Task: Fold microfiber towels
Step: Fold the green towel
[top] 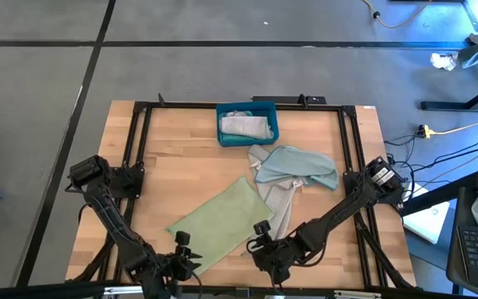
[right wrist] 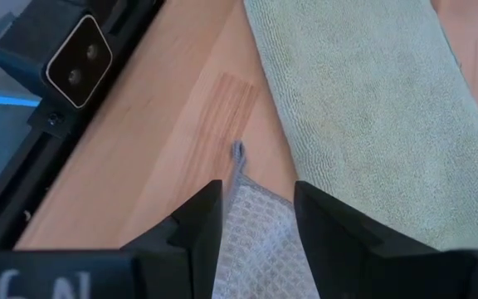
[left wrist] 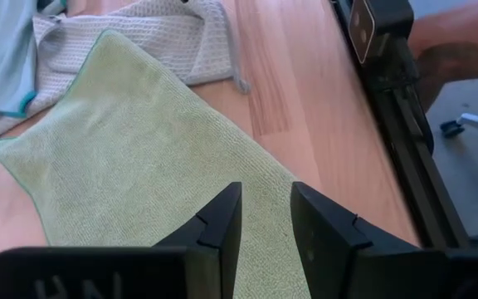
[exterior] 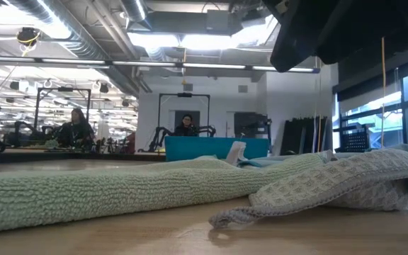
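At the near edge of the bench (top: 181, 141) both arms reach low over the wood. The left tool (left wrist: 265, 218) hangs above the near end of the pale green towel (top: 222, 223), its two fingers a little apart with nothing between them; the green cloth shows through the gap and lies flat below, with no sign of a pinch. Just beside it, the right tool (right wrist: 256, 224) hovers over the near corner of a grey-beige waffle towel (top: 282, 203); its fingers stand apart, the grey corner showing through the gap between them, and the pads do not touch the cloth.

The green towel is spread as a slanted rectangle in the middle of the bench, its right edge lying against the grey-beige one. That grey towel is rumpled and runs back toward the pale blue towel (top: 299, 166), which lies bunched with a teal-trimmed edge, partly on top of it.

Farther back, near the far rail, sits a blue plastic bin (top: 265, 112) holding a second folded grey-beige towel (top: 246, 125).

In the low view, two people (exterior: 186, 125) sit at distant stations in the room behind.
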### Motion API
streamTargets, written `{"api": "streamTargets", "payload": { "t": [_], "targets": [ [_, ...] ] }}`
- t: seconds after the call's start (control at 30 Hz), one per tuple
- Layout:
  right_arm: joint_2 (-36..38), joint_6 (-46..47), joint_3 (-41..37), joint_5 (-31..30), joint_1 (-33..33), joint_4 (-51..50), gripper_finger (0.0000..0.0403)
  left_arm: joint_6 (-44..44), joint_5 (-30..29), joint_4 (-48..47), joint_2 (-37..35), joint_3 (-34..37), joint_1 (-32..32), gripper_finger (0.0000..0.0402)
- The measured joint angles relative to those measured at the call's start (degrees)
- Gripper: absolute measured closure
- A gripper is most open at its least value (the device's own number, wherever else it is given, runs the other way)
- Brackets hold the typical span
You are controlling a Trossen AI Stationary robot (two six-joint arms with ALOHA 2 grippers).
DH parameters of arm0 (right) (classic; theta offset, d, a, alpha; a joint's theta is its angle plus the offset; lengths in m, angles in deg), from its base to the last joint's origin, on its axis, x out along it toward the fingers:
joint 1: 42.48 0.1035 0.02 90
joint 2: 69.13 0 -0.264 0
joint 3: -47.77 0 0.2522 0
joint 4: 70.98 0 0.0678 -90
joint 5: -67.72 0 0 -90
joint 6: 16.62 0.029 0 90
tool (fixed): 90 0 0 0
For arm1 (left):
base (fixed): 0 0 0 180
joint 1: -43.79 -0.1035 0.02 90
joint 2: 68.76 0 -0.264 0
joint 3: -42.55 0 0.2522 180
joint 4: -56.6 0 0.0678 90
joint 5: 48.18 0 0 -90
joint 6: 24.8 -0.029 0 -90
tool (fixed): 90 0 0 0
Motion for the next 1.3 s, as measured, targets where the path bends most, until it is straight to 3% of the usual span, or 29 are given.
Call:
{"api": "streamTargets", "payload": {
  "t": [0.17,0.3,0.53,0.7,0.8,0.93,1.13,1.3],
  "targets": [
    [0.00,0.17,0.00,-0.03,-0.02,1.78,0.0250,-0.08,3.26,-1.09,0.71,0.00,0.00,0.0304],
    [-1.88,-6.34,0.02,-1.16,-0.02,11.26,0.0250,0.13,5.71,-4.48,1.86,0.00,0.27,0.0304],
    [-9.72,-20.26,5.96,-6.24,0.49,14.96,0.0245,4.61,2.20,-9.66,1.31,0.01,1.73,0.0304],
    [-13.19,-24.64,10.87,-7.04,0.02,15.17,0.0212,6.31,2.77,-9.21,1.33,0.02,2.29,0.0304],
    [-13.81,-24.62,11.30,-7.13,-0.85,13.39,0.0189,5.97,5.04,-5.39,1.33,0.02,2.44,0.0302],
    [-14.10,-20.39,11.30,-7.91,-2.04,8.36,0.0170,-2.01,10.45,3.14,1.81,0.00,2.58,0.0297],
    [-14.10,-15.67,11.30,-8.10,-2.56,8.44,0.0174,-7.59,14.20,0.52,2.51,0.00,2.85,0.0281],
    [-14.10,-13.72,11.30,-8.04,-2.54,8.33,0.0177,-11.81,15.65,-0.11,2.95,0.00,1.86,0.0243]
  ]
}}
